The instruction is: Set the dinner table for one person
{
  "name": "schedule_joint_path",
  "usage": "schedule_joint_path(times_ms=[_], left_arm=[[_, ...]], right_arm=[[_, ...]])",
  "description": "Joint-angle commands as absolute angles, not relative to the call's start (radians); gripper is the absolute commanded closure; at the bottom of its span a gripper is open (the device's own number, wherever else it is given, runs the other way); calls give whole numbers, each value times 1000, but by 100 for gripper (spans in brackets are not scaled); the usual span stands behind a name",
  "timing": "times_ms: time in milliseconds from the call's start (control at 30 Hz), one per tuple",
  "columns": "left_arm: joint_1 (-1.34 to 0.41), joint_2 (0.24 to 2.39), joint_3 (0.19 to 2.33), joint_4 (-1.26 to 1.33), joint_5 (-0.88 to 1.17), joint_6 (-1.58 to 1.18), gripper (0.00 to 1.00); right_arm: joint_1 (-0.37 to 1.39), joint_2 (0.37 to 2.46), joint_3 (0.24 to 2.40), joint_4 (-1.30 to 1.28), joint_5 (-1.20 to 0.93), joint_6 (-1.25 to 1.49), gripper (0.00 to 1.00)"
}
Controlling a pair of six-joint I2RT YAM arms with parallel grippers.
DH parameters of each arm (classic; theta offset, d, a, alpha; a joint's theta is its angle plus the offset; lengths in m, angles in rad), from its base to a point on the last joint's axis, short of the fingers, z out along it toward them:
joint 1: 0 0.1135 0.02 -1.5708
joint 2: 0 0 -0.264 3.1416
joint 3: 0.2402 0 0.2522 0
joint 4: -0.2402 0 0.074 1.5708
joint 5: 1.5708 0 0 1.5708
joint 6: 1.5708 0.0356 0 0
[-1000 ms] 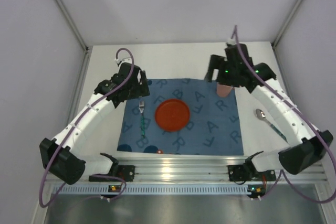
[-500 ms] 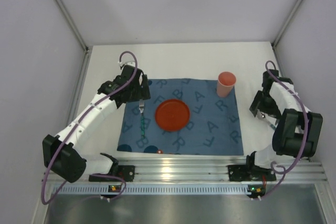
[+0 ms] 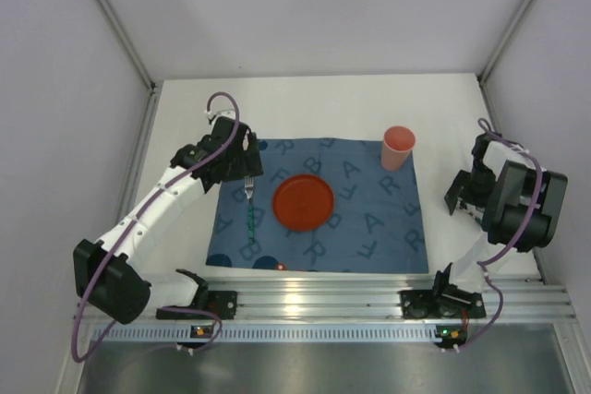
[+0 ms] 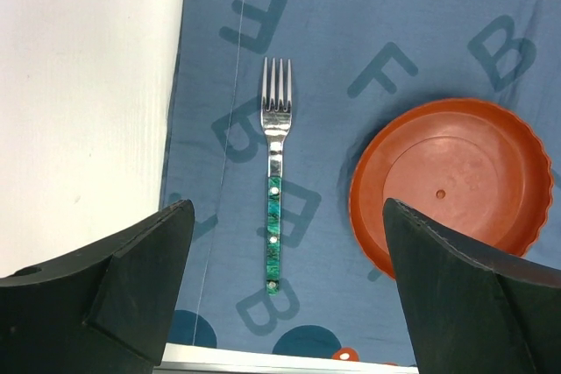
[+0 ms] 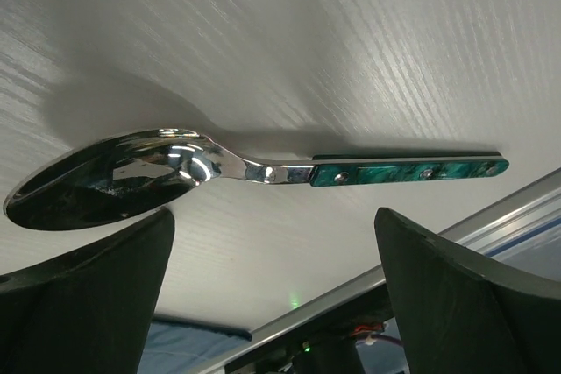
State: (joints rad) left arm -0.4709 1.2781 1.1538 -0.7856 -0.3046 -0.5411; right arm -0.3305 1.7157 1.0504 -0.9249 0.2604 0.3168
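Observation:
The white dinner table [image 3: 305, 103] carries a blue letter mat [image 3: 369, 219]. On the mat lie an orange plate [image 3: 303, 202], a green-handled fork [image 3: 249, 211] left of the plate, and a pink cup [image 3: 398, 147] at the far right corner. My left gripper [image 3: 237, 161] hovers over the fork's tines, open and empty. The left wrist view shows the fork [image 4: 274, 177] and plate [image 4: 451, 186] between my open fingers [image 4: 289, 304]. My right gripper [image 3: 461, 197] is open, low over a green-handled spoon [image 5: 263, 168] on the bare table right of the mat. The spoon is hidden in the top view.
A ribbed aluminium rail [image 3: 323, 297] runs along the near edge, with both arm bases on it. Grey walls close in the table at the left, right and back. Bare white table [image 4: 88, 85] lies left of the mat.
My right arm has left the pink cup standing on the mat and swung to the right side, down over the spoon. My left gripper has barely moved.

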Motion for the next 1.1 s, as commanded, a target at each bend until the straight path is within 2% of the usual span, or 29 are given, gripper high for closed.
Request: schedule_joint_path(times_ms=[0,67,100,133,233,333,433,600,667,733,867,1067], left_arm=[[-462,1273,1146,-758,-316,-558,6],[-460,1287,1152,-750,-316,-558,7],[-459,1292,1161,-750,-318,-557,6],[-457,1296,1166,-750,-322,-554,7],[-453,1308,1178,-749,-322,-549,6],[-449,1321,1186,-749,-321,-546,7],[-449,1331,1192,-746,-322,-543,6],[-448,1358,1196,-738,-313,-546,7],[-446,1371,1204,-738,-307,-546,7],[-446,1379,1209,-736,-301,-546,7],[-446,1384,1212,-736,-301,-543,7],[-446,1374,1218,-752,-295,-529,7]], right_arm=[[-334,1793,1074,-874,230,314,0],[-334,1839,1094,-864,224,314,3],[-334,1850,1098,-859,212,316,9],[-333,1858,1104,-847,177,318,20],[-315,1871,1098,-816,88,340,44],[-272,1890,1118,-813,98,345,46],[-252,1917,1144,-802,75,344,58],[-209,1948,1245,-770,-40,328,56],[-190,1965,1304,-799,0,330,53],[-195,2003,1406,-859,128,336,49],[-221,2086,1567,-954,284,341,47],[-252,2141,1683,-913,53,275,48]])
